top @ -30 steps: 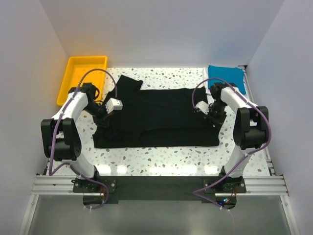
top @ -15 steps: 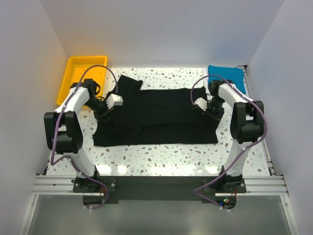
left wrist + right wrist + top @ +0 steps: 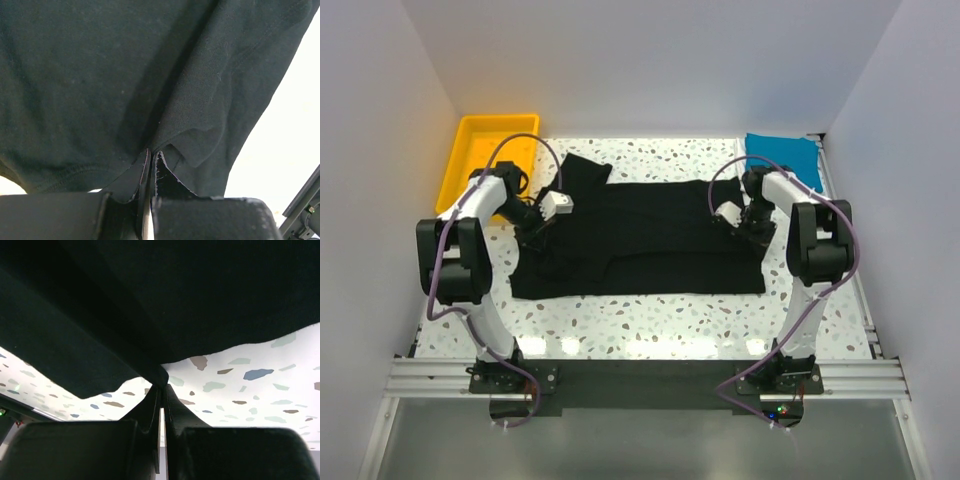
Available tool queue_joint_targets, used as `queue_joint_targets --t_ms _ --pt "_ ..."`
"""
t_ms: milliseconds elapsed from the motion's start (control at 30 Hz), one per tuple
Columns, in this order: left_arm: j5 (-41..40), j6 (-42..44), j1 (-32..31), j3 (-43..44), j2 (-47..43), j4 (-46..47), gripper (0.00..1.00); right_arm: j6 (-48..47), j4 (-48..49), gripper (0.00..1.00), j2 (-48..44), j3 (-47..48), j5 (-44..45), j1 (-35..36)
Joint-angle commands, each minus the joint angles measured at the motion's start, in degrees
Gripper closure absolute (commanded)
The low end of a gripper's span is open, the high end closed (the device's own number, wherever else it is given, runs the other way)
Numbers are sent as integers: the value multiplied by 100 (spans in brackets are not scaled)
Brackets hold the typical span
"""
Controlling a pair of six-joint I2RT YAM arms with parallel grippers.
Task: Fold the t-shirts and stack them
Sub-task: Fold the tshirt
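A black t-shirt (image 3: 640,235) lies spread across the speckled table, its near part folded over. My left gripper (image 3: 537,232) is shut on the shirt's left edge; in the left wrist view its fingertips (image 3: 161,162) pinch a fold of the black cloth (image 3: 150,75). My right gripper (image 3: 752,228) is shut on the shirt's right edge; in the right wrist view the cloth (image 3: 150,300) hangs lifted from the pinched tips (image 3: 170,392) above the table. A folded blue t-shirt (image 3: 782,157) lies at the back right corner.
A yellow bin (image 3: 487,157) stands at the back left, beside the left arm. White walls close in the table on three sides. The speckled tabletop (image 3: 650,325) shows in front of the shirt.
Both grippers have carried the shirt's side edges a little toward the back. The front hem has drawn back with them and the near fold has widened slightly.
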Motion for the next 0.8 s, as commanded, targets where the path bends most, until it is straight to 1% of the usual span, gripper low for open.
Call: queue_joint_targets --t_ms 0,133,167,200,233,267,333,367,433,467,500,533,567,633,667,733,767 --pt "-79 -107 -11 218 92 233 100 109 85 100 71 191 181 -1" --pt "-96 -238 -37 218 215 461 100 223 94 100 150 243 208 -1" --pt "-114 -404 -37 227 267 523 95 249 85 96 168 287 199 -1" --pt "-114 -519 -37 279 294 611 90 310 76 88 159 296 208 -1" --pt "-96 -633 -28 314 320 716 86 337 59 72 133 305 225 8" --pt "-53 -826 -11 350 320 726 75 372 67 65 81 305 243 -10" --pt "140 -985 138 438 233 700 66 486 -46 53 -129 331 217 -36" --pt "367 -1168 191 429 24 708 62 530 -116 52 -201 436 164 -88" --pt "632 -1319 331 298 -380 699 58 688 -440 52 -411 638 7 -150" --pt "651 -1485 332 219 -539 717 54 724 -555 52 -490 665 -142 -159" --pt "668 -1574 332 -43 -697 752 52 802 -661 53 -561 665 -222 -159" --pt "677 -1670 297 -193 -978 813 51 855 -793 55 -675 578 -414 -150" --pt "669 -1845 288 -500 -1085 857 49 917 -846 55 -719 517 -512 -150" --pt "651 -2005 271 -774 -1261 919 49 1110 -891 55 -772 245 -697 -150" --pt "634 -2145 279 -1010 -1270 954 48 1154 -873 55 -816 130 -837 -159" --pt "659 -2364 279 -1205 -1262 1077 48 1295 -751 55 -869 -176 -943 -159" --pt "668 -2435 271 -1293 -1244 1130 46 1330 -724 55 -878 -265 -1013 -159"
